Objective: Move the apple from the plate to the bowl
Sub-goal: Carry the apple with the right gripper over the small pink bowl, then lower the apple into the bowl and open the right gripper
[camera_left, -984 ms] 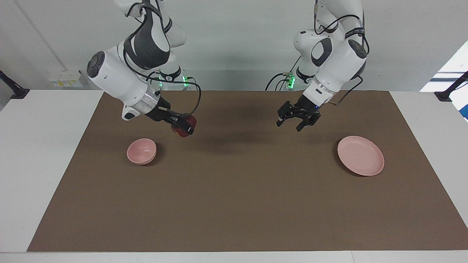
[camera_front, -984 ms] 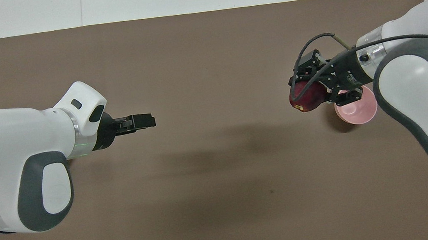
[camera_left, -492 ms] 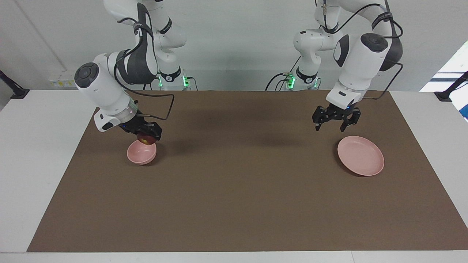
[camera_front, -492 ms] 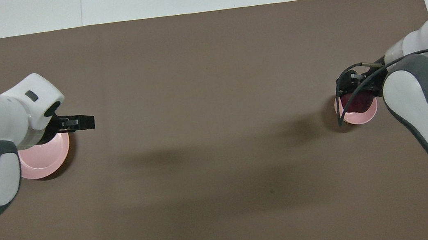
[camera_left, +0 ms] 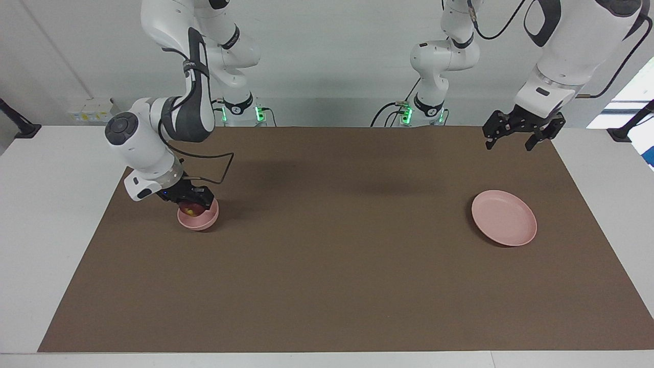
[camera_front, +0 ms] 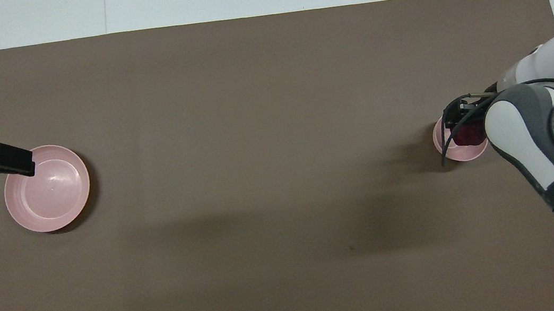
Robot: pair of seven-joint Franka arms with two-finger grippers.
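Note:
The dark red apple [camera_left: 190,209] is held above the small pink bowl [camera_left: 199,221] at the right arm's end of the mat. My right gripper [camera_left: 194,203] reaches down above the bowl, shut on the apple. In the overhead view the apple [camera_front: 469,136] shows over the bowl [camera_front: 461,154], held in the right gripper [camera_front: 463,122]. The flat pink plate [camera_left: 504,225] lies empty at the left arm's end, also seen in the overhead view [camera_front: 47,188]. My left gripper [camera_left: 508,145] is open and empty, raised over the mat's edge by the robots; its tip shows over the plate's rim in the overhead view [camera_front: 21,161].
A brown mat [camera_left: 337,266] covers the middle of the white table [camera_left: 56,204]. A cable loops from the right wrist beside the bowl.
The right gripper carried the apple down to above the bowl. The left gripper rose and drew back from the mat's middle toward its own end, uncovering the plate.

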